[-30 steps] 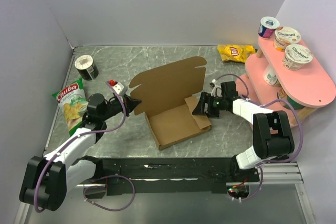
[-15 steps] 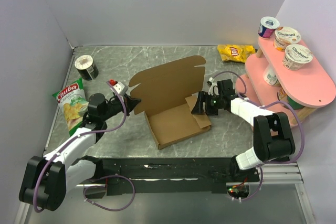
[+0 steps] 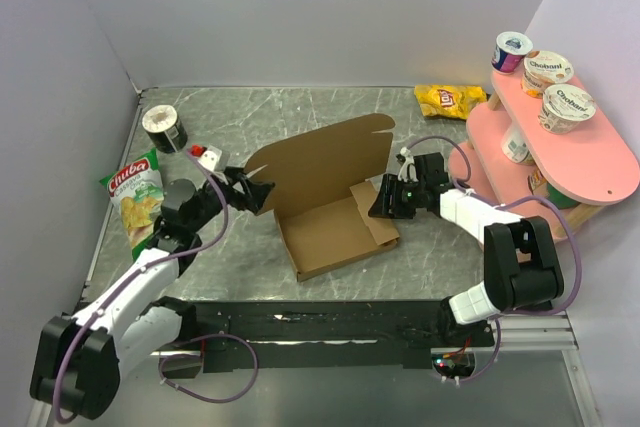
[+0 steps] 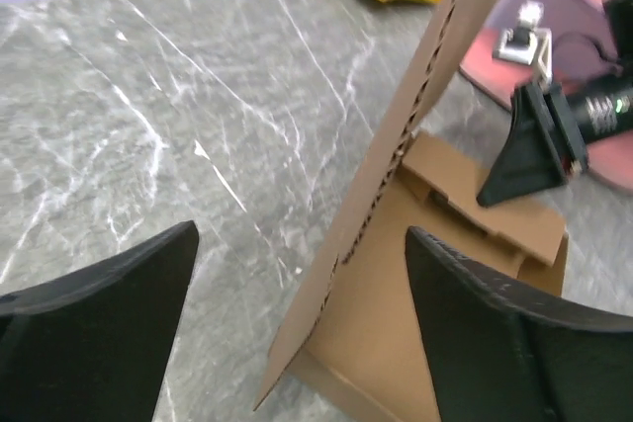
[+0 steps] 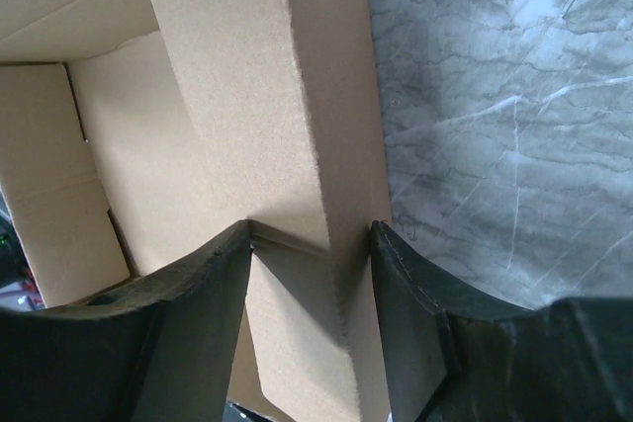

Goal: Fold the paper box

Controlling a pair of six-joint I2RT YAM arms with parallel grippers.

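The paper box is lying in the middle of the top view on the grey marble table. Its tray is open and its big lid is standing up, leaning toward the upper part of the frame. It is looking light and thin, stiff across the flat panels and weak at the creases, so I am expecting it to slide on the smooth table if it is pushed from one side only.

The right gripper is clamping the side wall at the right of the tray. In the right wrist view its fingers are pressing this flap from both sides. The left gripper is spread wide, and in the left wrist view the lid's edge is standing between its fingers without touching them.

I am judging that the lid is best taken near its free left edge, with a soft pinch. Bare table is showing toward the upper left of the frame. The pink shelf is standing near the right arm, and the green chips bag is lying just beside the left arm.
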